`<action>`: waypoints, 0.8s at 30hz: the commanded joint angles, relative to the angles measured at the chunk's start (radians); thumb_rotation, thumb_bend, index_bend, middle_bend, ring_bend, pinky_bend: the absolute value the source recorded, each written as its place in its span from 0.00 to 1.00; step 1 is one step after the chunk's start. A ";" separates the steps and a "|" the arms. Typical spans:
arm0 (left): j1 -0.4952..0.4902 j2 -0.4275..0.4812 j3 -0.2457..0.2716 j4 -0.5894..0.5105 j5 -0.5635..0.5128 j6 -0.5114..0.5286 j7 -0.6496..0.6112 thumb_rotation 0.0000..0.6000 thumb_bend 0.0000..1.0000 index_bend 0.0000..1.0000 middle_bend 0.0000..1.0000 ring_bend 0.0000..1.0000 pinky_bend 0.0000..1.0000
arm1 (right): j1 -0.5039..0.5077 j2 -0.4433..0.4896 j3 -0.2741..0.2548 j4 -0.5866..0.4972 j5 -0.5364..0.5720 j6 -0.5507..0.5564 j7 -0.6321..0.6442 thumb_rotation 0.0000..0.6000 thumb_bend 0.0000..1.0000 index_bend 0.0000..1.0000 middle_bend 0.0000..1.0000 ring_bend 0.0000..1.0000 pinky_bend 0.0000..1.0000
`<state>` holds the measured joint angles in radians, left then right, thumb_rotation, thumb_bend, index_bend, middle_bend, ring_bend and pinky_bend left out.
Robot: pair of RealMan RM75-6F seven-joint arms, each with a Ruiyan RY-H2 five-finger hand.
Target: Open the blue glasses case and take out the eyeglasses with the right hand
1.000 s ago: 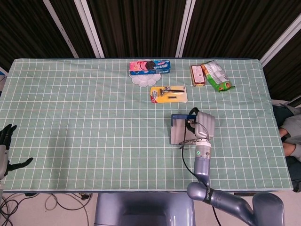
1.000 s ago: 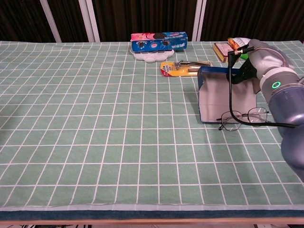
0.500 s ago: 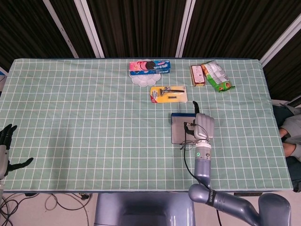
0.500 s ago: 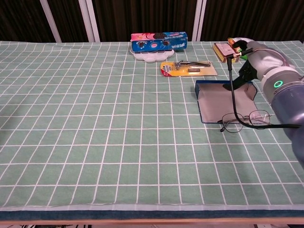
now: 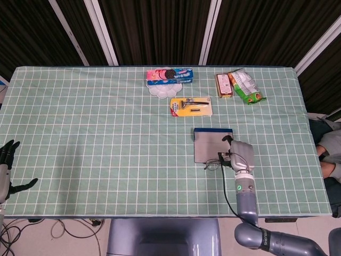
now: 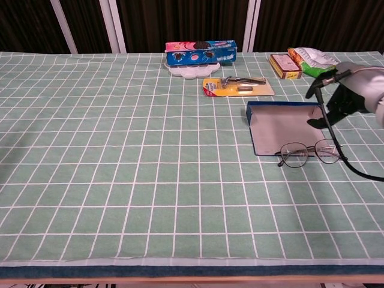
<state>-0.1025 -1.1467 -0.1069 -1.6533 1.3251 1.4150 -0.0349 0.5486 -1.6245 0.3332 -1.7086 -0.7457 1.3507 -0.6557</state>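
The blue glasses case lies open and flat on the green checked cloth, its grey lining up and nothing inside. The thin-framed eyeglasses sit at the case's near right corner, lenses low over the cloth. One temple rises to my right hand, which pinches it just right of the case; the other temple trails off to the right. My left hand hangs off the table's left edge, fingers apart and holding nothing.
Behind the case lie a yellow razor pack, a blue cookie box on a white plate, a brown snack box and a green bag.
The case lid dropped from upright to flat. My right hand moved right and toward the near edge, while the eyeglasses stayed in about the same place. The left hand stayed still.
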 commanded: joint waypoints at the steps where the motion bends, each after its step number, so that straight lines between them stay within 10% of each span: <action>1: 0.001 -0.002 -0.001 0.005 0.004 0.006 0.001 1.00 0.02 0.00 0.00 0.00 0.00 | -0.018 0.032 -0.020 -0.034 0.032 -0.010 -0.023 1.00 0.36 0.36 0.95 0.98 1.00; 24: 0.002 -0.006 -0.002 0.011 0.006 0.010 0.003 1.00 0.02 0.00 0.00 0.00 0.00 | 0.020 0.033 -0.044 -0.029 0.091 -0.039 -0.034 1.00 0.39 0.44 0.97 0.98 1.00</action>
<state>-0.1009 -1.1522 -0.1092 -1.6424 1.3311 1.4245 -0.0323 0.5677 -1.5905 0.2902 -1.7380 -0.6557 1.3124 -0.6901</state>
